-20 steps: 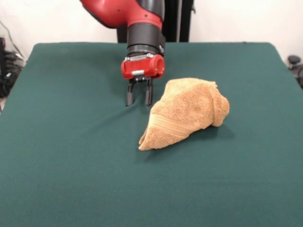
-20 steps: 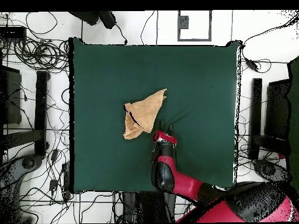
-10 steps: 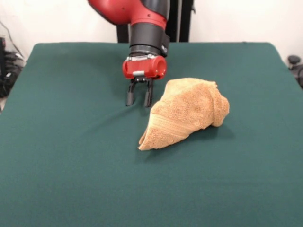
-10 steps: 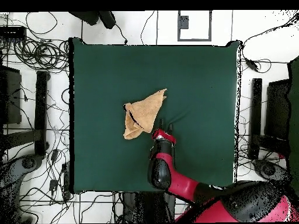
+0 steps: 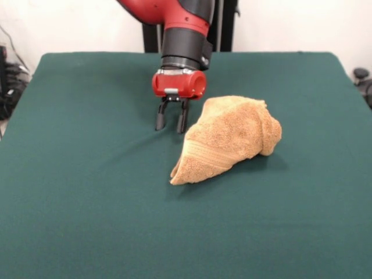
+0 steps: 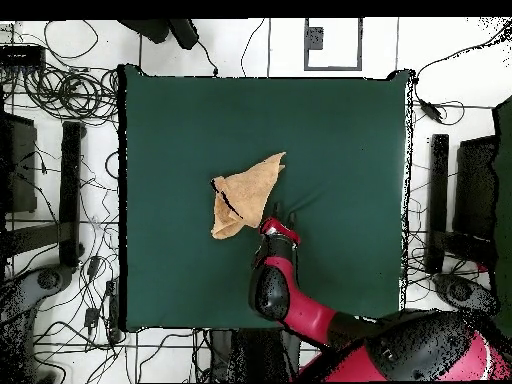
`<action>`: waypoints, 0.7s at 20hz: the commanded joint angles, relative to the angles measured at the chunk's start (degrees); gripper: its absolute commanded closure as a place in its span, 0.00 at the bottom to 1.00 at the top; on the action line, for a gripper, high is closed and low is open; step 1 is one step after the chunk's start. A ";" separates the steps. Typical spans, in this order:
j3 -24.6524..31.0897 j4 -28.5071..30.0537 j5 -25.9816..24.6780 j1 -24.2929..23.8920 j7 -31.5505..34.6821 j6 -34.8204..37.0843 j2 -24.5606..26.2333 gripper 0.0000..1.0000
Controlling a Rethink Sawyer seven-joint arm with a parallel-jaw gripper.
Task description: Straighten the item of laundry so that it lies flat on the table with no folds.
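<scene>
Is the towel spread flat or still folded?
Folded: the towel sits bunched in a raised wedge on the table, layers overlapping.

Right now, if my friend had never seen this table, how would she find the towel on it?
Look at the big dark green table. Near its middle lies the towel, a fuzzy tan-orange bundle folded into a rough triangle, with one pointed corner toward the camera in the front view. It is the only cloth lying there, just beside the red and black arm's open gripper, which is not touching it.

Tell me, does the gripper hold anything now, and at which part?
Nothing is held. The gripper is open and empty, beside the towel, not touching it.
</scene>
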 commanded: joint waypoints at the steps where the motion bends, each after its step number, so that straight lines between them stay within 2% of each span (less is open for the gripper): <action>1: 10.29 0.33 3.87 6.48 15.88 21.24 8.04 0.00; 9: 11.39 -0.04 2.69 5.47 16.90 21.74 9.26 0.00; 14: 16.51 -2.53 -5.30 -1.36 19.30 27.38 15.57 0.00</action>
